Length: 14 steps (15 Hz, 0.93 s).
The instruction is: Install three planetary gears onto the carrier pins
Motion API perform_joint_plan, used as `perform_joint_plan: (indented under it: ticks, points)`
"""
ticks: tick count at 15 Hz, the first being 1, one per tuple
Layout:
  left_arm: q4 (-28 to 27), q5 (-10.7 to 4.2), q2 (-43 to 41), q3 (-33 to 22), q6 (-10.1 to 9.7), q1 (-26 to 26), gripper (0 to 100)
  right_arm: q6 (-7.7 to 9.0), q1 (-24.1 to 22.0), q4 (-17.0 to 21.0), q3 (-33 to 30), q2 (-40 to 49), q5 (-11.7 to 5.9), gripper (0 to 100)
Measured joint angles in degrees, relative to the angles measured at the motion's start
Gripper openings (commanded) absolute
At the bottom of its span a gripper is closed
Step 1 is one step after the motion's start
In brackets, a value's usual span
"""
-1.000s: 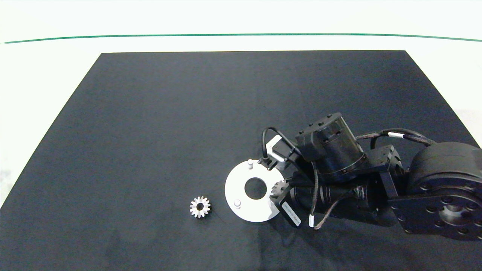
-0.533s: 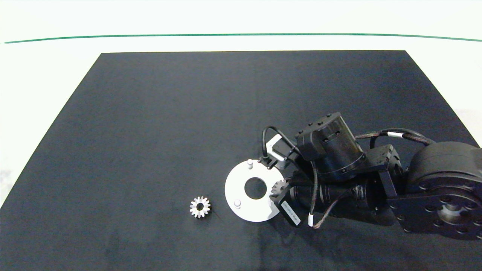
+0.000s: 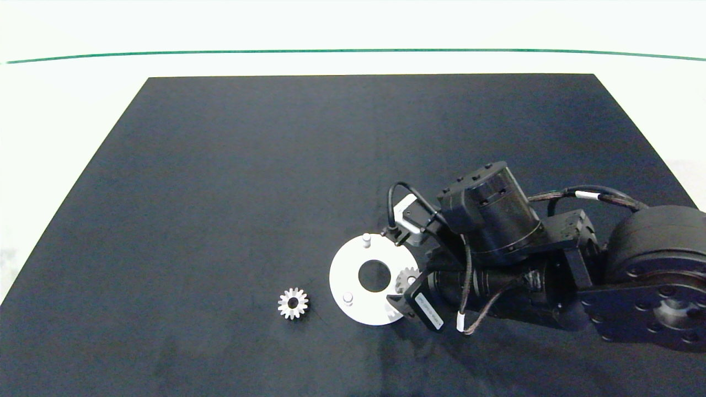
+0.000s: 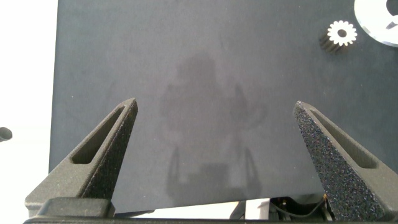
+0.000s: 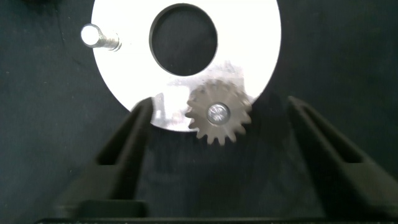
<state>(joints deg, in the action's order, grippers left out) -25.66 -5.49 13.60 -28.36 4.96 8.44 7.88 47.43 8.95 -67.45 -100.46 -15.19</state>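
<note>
Head view: right gripper (image 3: 405, 295) sits over the disc (image 3: 345, 274) edge nearest the right arm, low on the mat. One gear (image 3: 407, 277) is on the pin there. Two pins are bare: far pin (image 3: 366, 240) and near pin (image 3: 347, 298). A second gear (image 3: 293, 303) lies flat on the mat (image 3: 248, 182), just beside the disc on its left, towards the mat's near edge. No third gear is visible. The left arm is out of this view.

Left wrist view: left gripper (image 4: 214, 149) hangs wide open and empty above bare mat, parked. The loose gear (image 4: 342, 32) and a sliver of disc (image 4: 379, 18) are well away from it.

Right wrist view: the seated gear (image 5: 218, 112) has the pin tip showing through its bore. The right fingers (image 5: 127, 146) stand wide on either side, clear of the teeth, holding nothing.

Step, as I read it: first gear placed and released. Next: lift clear, go to the loose gear, grip across the teeth, line the bore up with a bare pin. Risk is nudging the disc on the way out.

Surface: dark matte mat on a white table (image 3: 66, 110), with a green line (image 3: 353, 51) across its far side.
</note>
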Motion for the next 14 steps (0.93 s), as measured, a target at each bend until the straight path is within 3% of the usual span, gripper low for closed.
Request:
perform_joint_plan:
  ticks: [3, 5, 8, 9, 10, 11, 14]
  points:
    - [-0.02, 0.01, 0.01, -0.04, 0.0, 0.05, 100, 0.06, -1.71, 2.23, 1.9, 7.77, -1.89, 100]
    - [-0.05, 0.63, 0.0, -0.04, 0.0, 0.02, 100, -0.02, -7.25, 4.52, 4.67, 14.67, -2.08, 100]
    - [-0.07, 0.83, -0.3, -0.11, 0.02, 0.0, 100, -1.12, -20.7, 5.92, 10.57, 20.86, 2.1, 100]
    - [-0.11, 0.85, -0.41, -0.11, 0.07, 0.0, 100, -3.04, -23.87, 6.03, 12.54, 21.88, 4.5, 100]
    - [-0.11, 0.91, -0.51, -0.11, 0.07, 0.0, 100, -5.1, -25.69, 6.16, 13.93, 22.69, 8.19, 100]
    - [-0.11, 0.98, -0.55, -0.11, 0.1, -0.01, 100, -5.9, -26.51, 6.12, 14.88, 23.24, 10.57, 100]
    - [-0.13, 0.98, -0.66, -0.11, 0.11, -0.01, 100, -6.08, -26.05, 3.73, 15.31, 23.28, 10.98, 100]
